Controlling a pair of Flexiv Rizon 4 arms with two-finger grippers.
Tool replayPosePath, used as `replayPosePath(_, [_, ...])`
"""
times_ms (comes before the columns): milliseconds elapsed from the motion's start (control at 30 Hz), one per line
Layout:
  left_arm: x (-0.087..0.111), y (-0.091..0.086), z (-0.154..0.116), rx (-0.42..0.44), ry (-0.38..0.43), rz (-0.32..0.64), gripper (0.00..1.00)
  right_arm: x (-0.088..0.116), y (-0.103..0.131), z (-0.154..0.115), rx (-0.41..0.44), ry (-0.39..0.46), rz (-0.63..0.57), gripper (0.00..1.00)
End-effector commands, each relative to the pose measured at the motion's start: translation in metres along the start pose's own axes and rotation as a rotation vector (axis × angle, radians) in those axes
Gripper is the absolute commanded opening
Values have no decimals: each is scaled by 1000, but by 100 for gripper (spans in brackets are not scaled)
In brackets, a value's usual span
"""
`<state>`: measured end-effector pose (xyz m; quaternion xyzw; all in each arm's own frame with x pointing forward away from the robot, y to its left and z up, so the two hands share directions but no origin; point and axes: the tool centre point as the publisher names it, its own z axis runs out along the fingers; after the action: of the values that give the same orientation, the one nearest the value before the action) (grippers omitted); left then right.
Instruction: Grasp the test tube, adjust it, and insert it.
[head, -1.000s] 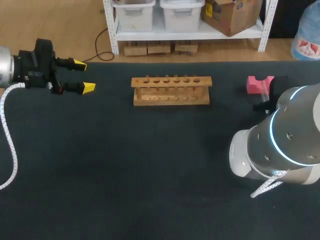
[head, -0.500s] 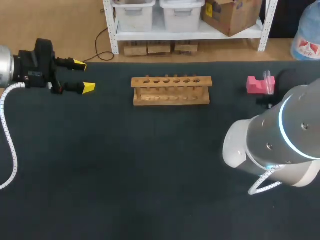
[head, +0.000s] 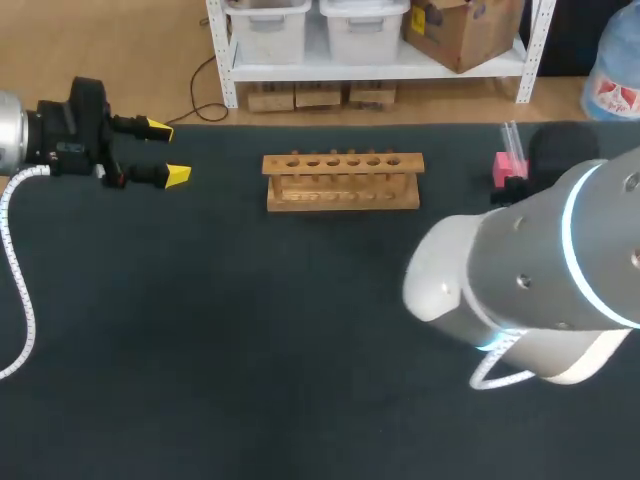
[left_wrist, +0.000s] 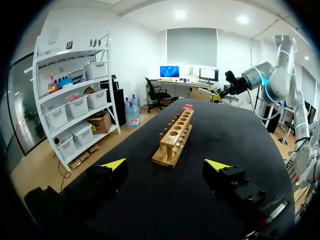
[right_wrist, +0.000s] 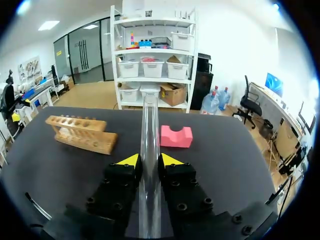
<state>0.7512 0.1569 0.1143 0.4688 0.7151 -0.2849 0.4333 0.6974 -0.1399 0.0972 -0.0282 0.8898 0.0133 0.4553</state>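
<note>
A clear glass test tube (right_wrist: 149, 135) lies lengthwise between the yellow-tipped fingers of my right gripper (right_wrist: 146, 161), which is shut on it. From the head view the tube (head: 511, 137) sticks up just above the pink foam block (head: 508, 168) at the far right. My bulky right arm (head: 540, 270) hides the gripper there. The wooden rack (head: 342, 180) with a row of empty holes stands at the far middle. It lies ahead and to the side of the tube (right_wrist: 82, 134). My left gripper (head: 150, 152) hovers open at the far left, facing the rack's end (left_wrist: 176, 137).
The pink foam block (right_wrist: 176, 136) sits just beyond the right fingertips, with dark table top (head: 250, 330) around it. A white cable (head: 18, 290) trails from my left arm along the table's left side.
My right arm has risen and swung toward the table's middle, lifting the tube off the pink block. The left arm has not moved.
</note>
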Motion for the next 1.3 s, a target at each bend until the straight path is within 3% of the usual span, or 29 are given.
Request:
replayPosePath(33, [1,0,0,0,-5,3,100,-5,34,-19,65,-1,32,0])
replayPosePath(567, [1,0,0,0,-5,3,100,-2,125,-20,-26,37,13,0])
replayPosePath(1000, [1,0,0,0,-5,3,100,3,173,6,-91,87,-8,0])
replayPosePath(1300, [1,0,0,0,-5,3,100,7,188,23,-86,91,0,0])
